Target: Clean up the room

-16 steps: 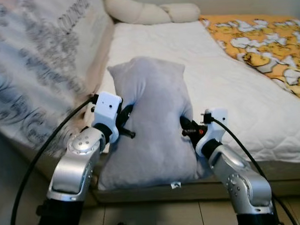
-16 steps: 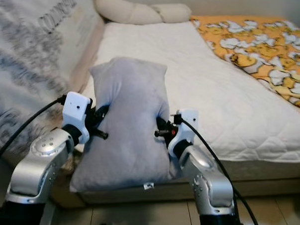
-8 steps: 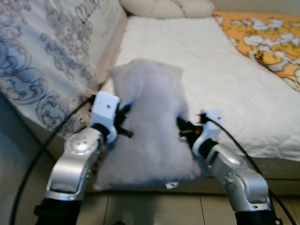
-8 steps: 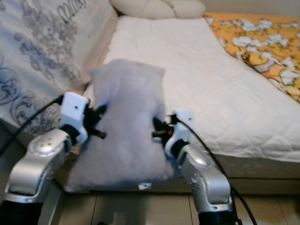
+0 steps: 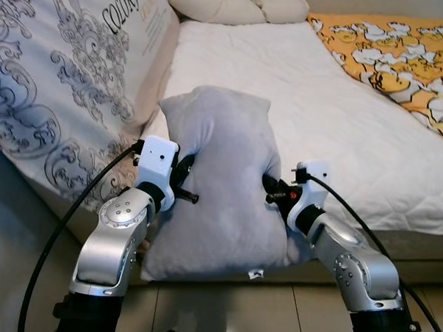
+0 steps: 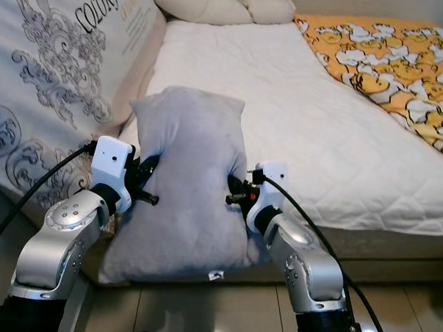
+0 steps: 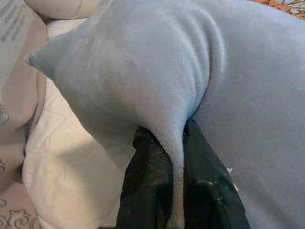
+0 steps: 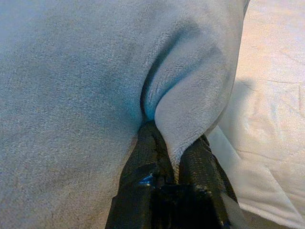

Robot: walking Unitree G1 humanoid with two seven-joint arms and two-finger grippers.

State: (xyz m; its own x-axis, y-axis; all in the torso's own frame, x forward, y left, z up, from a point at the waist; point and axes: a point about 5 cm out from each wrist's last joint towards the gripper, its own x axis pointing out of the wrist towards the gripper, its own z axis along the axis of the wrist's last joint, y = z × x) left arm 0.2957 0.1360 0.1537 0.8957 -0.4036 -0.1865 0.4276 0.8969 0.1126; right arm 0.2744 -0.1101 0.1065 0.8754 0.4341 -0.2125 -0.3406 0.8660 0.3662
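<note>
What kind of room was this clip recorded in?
Most likely a bedroom: a bed with a white quilted mattress, cream bolster pillows at its head, an orange patterned blanket, and a grey plush pillow held by both grippers.

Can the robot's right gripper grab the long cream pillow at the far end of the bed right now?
Probably not. The right gripper is shut on the grey pillow, so it is busy, and the cream pillow lies at the far end of the white mattress, well beyond the arm.

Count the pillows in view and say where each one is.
3. A grey pillow held between both end effectors at the bed's near edge; two cream pillows at the bed's far end. Others may be hidden.
</note>
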